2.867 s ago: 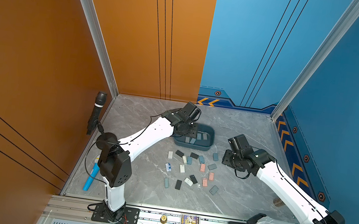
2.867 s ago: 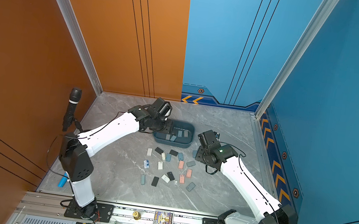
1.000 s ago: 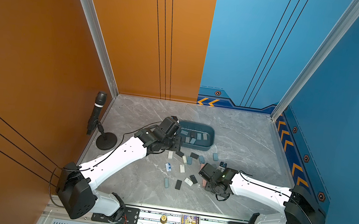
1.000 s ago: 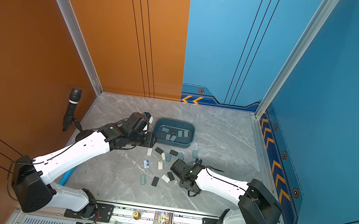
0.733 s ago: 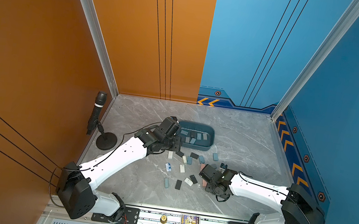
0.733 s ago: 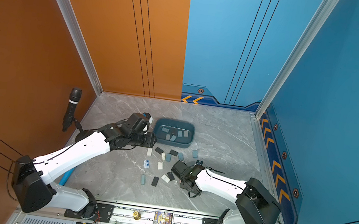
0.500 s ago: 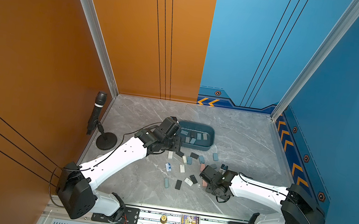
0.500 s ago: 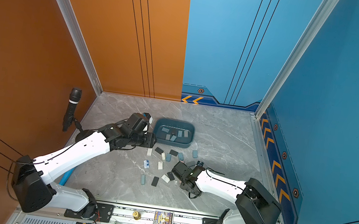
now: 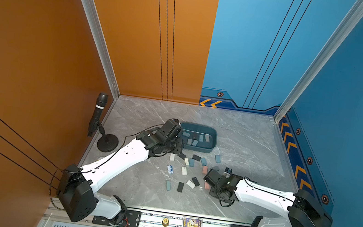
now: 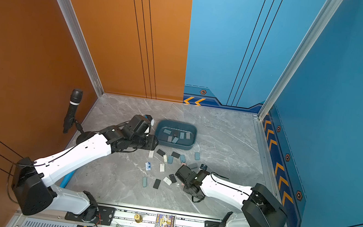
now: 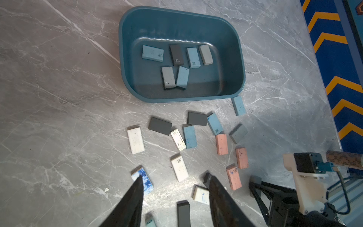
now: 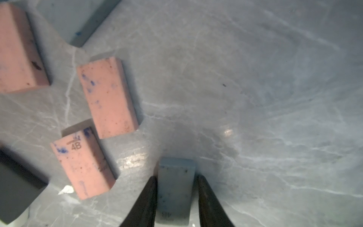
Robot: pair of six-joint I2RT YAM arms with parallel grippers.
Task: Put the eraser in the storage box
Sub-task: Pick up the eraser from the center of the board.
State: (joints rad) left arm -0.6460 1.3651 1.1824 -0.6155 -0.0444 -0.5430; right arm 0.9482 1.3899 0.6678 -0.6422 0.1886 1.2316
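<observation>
Grey marble tabletop looks about the same as a second ago, so the real news is down at your right gripper. Three seconds back it was up by the storage box. Now it's low at the near edge of the scatter, roughly 5 o'clock from the box in a top view, and its jaws have pulled in a lot over the last second.

In the right wrist view they bracket a speckled blue-grey eraser along its long sides. One finger looks pressed against it, but there's a thin pale sliver next to the other, so I can't tell whether the pinch has actually landed. Either way the eraser is flat on the marble, not lifted, and well outside the box.

Your left gripper hasn't budged in that second. Its fingers are spread with nothing between them, and it hovers just off the box's 8 o'clock corner.

So you're mid-grab, not mid-carry. Six erasers already lie in the box and plenty more wait outside. Two pink erasers sit near your target without touching it, so I reckon a straight lift clears them. I'd let the jaws finish closing before raising, then head off toward 11 o'clock for the box.
</observation>
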